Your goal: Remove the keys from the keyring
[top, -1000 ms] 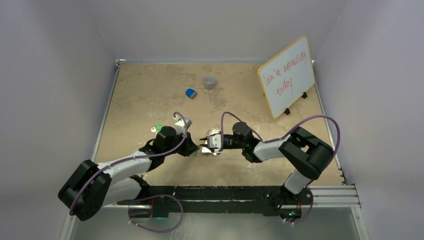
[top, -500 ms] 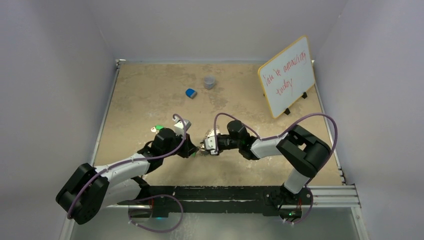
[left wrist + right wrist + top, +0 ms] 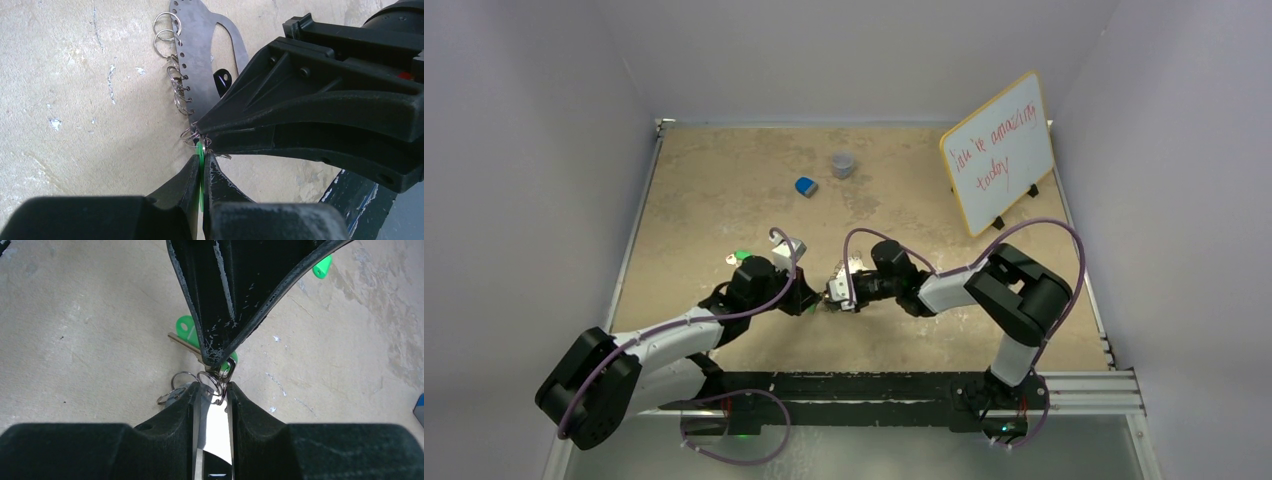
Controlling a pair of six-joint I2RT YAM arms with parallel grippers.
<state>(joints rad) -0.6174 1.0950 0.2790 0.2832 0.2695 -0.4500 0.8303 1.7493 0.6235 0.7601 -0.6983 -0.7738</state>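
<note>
Two grippers meet tip to tip in the overhead view, my left gripper (image 3: 812, 298) and right gripper (image 3: 832, 293), with a loose green key (image 3: 741, 255) lying beside the left arm. On my left wrist camera, the fingers are pinched onto a green key head (image 3: 200, 172) at the keyring (image 3: 200, 45), a holed metal plate carrying split rings. On my right wrist camera, the jaws are part open over that plate's shiny end.

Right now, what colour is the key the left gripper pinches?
Green key head; clearest in left wrist view.
</note>
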